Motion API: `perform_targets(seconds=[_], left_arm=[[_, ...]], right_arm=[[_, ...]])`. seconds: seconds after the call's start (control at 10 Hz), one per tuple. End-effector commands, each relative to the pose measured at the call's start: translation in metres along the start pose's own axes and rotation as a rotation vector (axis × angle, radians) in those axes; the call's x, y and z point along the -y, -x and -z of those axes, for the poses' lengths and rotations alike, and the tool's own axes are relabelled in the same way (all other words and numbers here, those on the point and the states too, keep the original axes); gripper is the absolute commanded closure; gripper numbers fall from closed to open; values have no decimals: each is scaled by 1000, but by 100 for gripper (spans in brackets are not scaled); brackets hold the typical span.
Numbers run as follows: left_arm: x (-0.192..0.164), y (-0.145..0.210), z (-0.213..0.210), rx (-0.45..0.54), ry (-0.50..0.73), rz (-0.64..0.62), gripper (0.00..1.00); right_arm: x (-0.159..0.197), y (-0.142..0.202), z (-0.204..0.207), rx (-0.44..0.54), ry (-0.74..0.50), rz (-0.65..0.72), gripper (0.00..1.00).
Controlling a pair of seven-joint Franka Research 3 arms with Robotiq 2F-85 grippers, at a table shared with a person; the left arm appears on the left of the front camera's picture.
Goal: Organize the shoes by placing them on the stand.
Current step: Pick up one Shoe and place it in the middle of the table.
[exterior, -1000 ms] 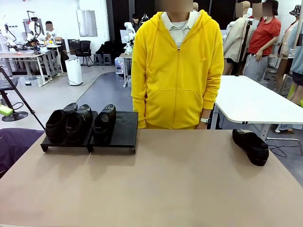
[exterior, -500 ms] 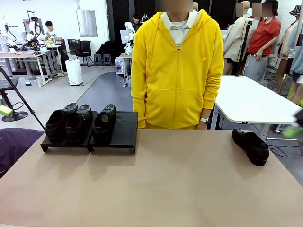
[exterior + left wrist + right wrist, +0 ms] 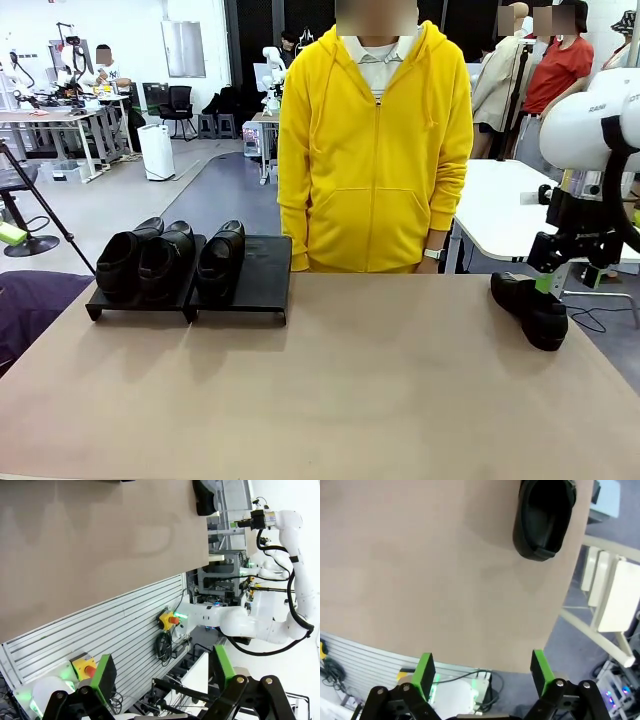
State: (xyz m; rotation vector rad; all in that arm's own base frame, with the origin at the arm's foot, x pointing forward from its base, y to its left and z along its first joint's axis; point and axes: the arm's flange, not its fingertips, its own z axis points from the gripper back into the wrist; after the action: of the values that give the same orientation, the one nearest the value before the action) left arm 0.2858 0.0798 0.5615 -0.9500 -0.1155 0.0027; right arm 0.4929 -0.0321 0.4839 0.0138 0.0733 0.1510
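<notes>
Nearest the camera, the table (image 3: 350,400) lay as a broad tan surface with its front half bare. In the left wrist view, the left end effector (image 3: 162,672) hung off the table's near edge with its green pads spread wide and nothing between them, looking past a slatted metal panel (image 3: 100,625) that carried a yellow box with a red button (image 3: 169,620). In the right wrist view, the right end effector (image 3: 482,672) hovered over the table near its edge, its fingers likewise spread apart and empty, with the open mouth of the lone shoe (image 3: 543,517) ahead of it.

Farther back on the right, that lone shoe (image 3: 530,308) rested on the table close to the right edge, its toe pointing away from the camera. In the front view, the right end effector (image 3: 548,270) hung just above and behind its heel end, below the white right arm (image 3: 600,130) that came in from the right side; whether it touched the shoe could not be told.

At the far left, the stand (image 3: 255,275) sat on the table with three shoes (image 3: 170,260) on it: two side by side on the left panel and one at the left of the right panel, the rest of that panel bare.

Beyond the table's far edge stood a person in a yellow hoodie (image 3: 375,150), arms at the sides.
</notes>
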Motion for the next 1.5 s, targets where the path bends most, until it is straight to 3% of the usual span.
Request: perform_targets(seconds=[0.0, 0.2, 0.4, 0.6, 0.9, 1.4], left_arm=[[1, 1, -1, 2, 14, 0, 0], [1, 1, -1, 2, 14, 0, 0], [1, 1, -1, 2, 14, 0, 0], [1, 1, -1, 2, 14, 0, 0], [1, 1, -1, 2, 14, 0, 0], [1, 1, -1, 2, 14, 0, 0]], right_arm=[[-14, 17, -15, 23, -57, -19, 0], [-4, 3, -5, 3, -10, -4, 0], [15, -47, 3, 81, 23, -37, 0], [31, -75, 18, 144, 5, -62, 0], [54, -117, 48, 140, 3, -30, 0], [70, -146, 79, 121, -102, 18, 0]])
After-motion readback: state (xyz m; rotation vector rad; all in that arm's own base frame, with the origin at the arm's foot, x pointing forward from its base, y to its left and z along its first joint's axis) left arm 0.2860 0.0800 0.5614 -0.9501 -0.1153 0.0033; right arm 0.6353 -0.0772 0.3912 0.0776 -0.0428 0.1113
